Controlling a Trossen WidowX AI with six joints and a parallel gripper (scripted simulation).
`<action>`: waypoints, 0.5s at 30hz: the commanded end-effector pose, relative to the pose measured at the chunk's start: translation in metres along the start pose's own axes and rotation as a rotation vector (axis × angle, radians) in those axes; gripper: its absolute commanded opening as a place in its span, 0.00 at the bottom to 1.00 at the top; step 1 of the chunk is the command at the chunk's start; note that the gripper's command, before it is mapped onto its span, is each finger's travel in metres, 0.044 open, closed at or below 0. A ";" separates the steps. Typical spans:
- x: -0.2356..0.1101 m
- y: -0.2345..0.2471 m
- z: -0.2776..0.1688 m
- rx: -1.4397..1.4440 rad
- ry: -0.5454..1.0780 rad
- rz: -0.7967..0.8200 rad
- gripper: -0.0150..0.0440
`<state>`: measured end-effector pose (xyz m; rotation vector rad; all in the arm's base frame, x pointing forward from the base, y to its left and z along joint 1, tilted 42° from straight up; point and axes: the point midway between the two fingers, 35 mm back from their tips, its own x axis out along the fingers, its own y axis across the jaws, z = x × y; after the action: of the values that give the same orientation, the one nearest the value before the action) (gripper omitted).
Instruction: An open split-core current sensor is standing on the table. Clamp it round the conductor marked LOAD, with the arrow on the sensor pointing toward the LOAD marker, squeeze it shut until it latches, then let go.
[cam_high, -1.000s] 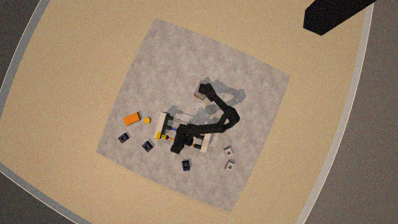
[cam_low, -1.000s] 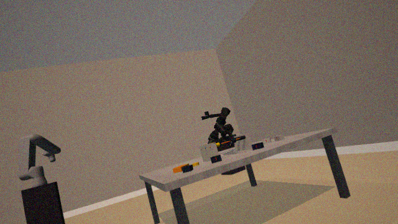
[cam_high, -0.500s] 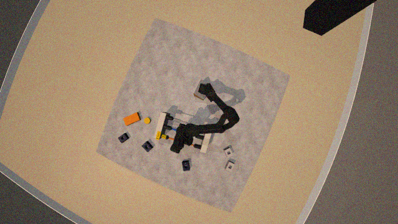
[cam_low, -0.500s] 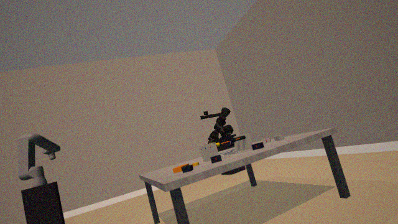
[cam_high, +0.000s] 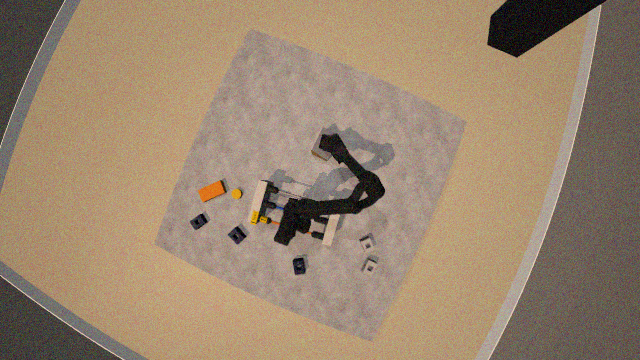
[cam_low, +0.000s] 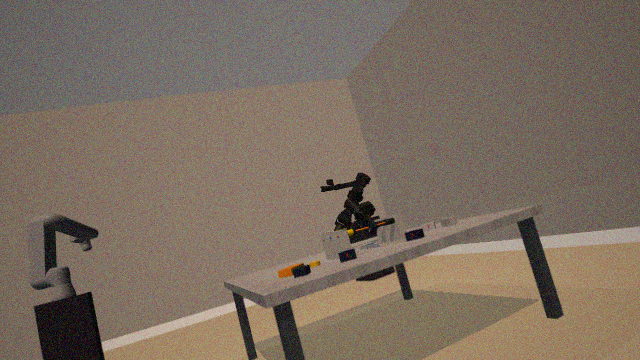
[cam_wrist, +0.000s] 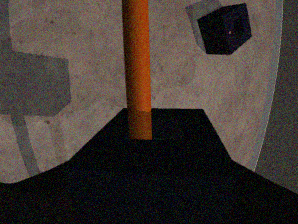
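The orange conductor (cam_wrist: 136, 43) (cam_high: 275, 222) runs between the two pale end plates of the rack (cam_high: 259, 199). Yellow marker tags (cam_high: 254, 217) sit at its left end. In the wrist view the dark split-core sensor (cam_wrist: 166, 163) sits round the conductor, its two halves drawn together into one dark mass. My gripper (cam_high: 289, 231) (cam_low: 356, 227) is over the conductor and shut on the sensor. The fingers and the sensor merge in the dark, and the sensor's arrow is hidden.
Other small dark sensors (cam_high: 199, 221) (cam_high: 237, 234) (cam_high: 299, 265) (cam_wrist: 226, 27) and two grey ones (cam_high: 367, 242) (cam_high: 370, 265) lie on the grey mat (cam_high: 300, 85). An orange block (cam_high: 212, 190) and a yellow disc (cam_high: 236, 193) lie left of the rack.
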<state>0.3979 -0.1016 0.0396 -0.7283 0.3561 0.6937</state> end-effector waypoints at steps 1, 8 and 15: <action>0.000 -0.010 0.000 -0.027 0.009 -0.003 0.44; 0.001 0.000 -0.001 -0.002 0.003 0.017 0.25; 0.001 0.000 -0.002 -0.002 0.005 0.026 0.25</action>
<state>0.3984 -0.1017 0.0376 -0.7308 0.3663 0.7128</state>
